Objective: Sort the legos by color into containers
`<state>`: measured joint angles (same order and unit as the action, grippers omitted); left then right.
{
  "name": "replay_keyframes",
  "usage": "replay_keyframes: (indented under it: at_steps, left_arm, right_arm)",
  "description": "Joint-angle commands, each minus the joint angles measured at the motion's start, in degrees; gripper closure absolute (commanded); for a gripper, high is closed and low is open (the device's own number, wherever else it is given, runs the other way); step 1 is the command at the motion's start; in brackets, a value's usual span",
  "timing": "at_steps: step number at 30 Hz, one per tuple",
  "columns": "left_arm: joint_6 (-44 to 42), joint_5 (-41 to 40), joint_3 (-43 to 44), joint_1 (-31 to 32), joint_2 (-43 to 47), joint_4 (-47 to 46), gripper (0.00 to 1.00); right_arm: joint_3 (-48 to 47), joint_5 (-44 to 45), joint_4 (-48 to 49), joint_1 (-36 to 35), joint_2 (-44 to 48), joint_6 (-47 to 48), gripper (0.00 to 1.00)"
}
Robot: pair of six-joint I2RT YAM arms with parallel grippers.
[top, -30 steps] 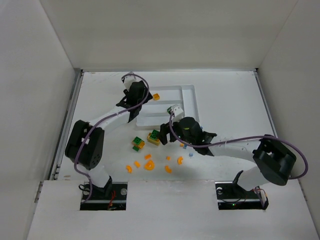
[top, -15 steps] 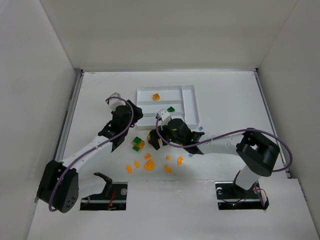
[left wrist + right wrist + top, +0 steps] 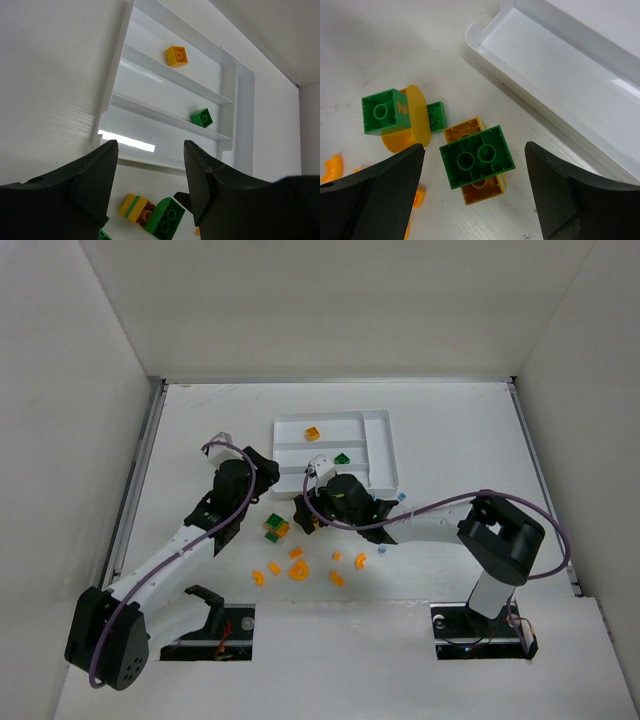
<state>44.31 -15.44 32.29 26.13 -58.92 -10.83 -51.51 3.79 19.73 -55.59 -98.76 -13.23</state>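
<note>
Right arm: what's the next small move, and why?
Probably lower the right gripper straight down and close on the green brick. Its jaws are open and straddle that brick, which sits stacked on a yellow brick beside the tray. A sorted green brick lies in the tray's middle slot, so that is the likely destination.

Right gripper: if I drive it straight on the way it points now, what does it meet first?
Probably the green brick stacked on a yellow-amber brick, which sits centred in the open right gripper in its wrist view. Nothing shows in between, though depth is unclear.
</note>
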Motion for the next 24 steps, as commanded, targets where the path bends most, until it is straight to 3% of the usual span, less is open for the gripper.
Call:
replay_keyframes:
  at_steps: [1,6,20,24]
  left_arm:
    - [0.77,0.85,-0.91,-0.60,2.92,0.11,0.48]
    - [0.86,1.20,-0.48,-1.13,4.24,1.25,0.48]
    - [0.86,1.38,-0.83,-1.30,6.00,1.95,0.48]
    - [0.95,1.46,-0.92,-1.39,6.36,2.04,0.48]
  right_arm:
    - [-2.63,2.62,0.76,-0.52,-0.64,1.19,0.14]
    - [-2.81,3.68,0.49,-0.52,-0.99,1.46,0.20]
    - [-3.43,4.65,-1.88,-1.14,-1.79,2.69,0.26]
    - [-3.16,4.91,-1.80,-1.23,-1.26,2.34,0.35]
